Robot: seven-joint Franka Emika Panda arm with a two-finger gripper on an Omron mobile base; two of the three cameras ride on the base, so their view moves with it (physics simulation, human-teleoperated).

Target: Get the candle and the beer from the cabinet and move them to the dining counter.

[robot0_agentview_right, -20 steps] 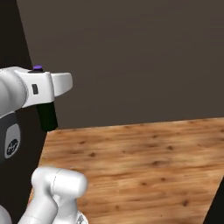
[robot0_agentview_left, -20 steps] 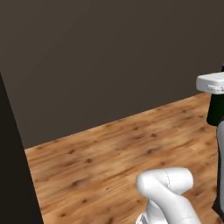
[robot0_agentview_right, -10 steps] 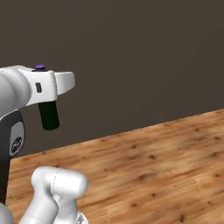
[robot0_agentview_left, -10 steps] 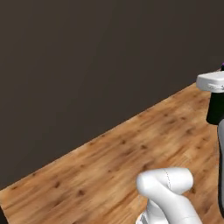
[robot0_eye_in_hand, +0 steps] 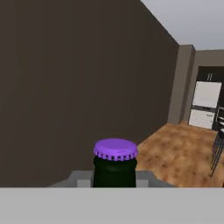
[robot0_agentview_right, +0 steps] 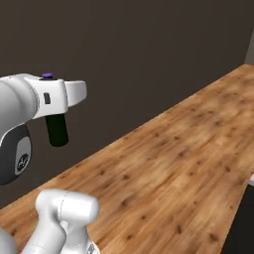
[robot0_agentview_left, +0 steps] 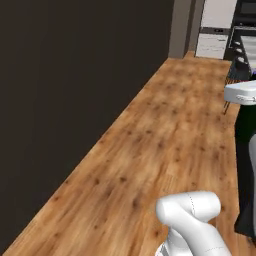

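Beer, a dark green-black glass bottle (robot0_agentview_right: 57,130) with a narrow neck and a purple crimped cap (robot0_eye_in_hand: 115,150), hangs in the air from the white arm's gripper (robot0_agentview_right: 52,99), which is clamped around its upper part; the cap pokes up above the white hand and the dark body hangs upright below it, well above the warm brown wooden plank floor (robot0_agentview_right: 188,154). In the hand view the cap and neck rise at the bottom centre, in front of a plain dark brown wall (robot0_eye_in_hand: 74,78). In the left base view the bottle shows at the right edge as a dark shape (robot0_agentview_left: 246,125) under the white hand. The dark wall (robot0_agentview_left: 65,85) runs along the left of the floor. Far down the room stand a white panelled unit (robot0_agentview_left: 214,30) and dark chair frames (robot0_agentview_left: 239,62).
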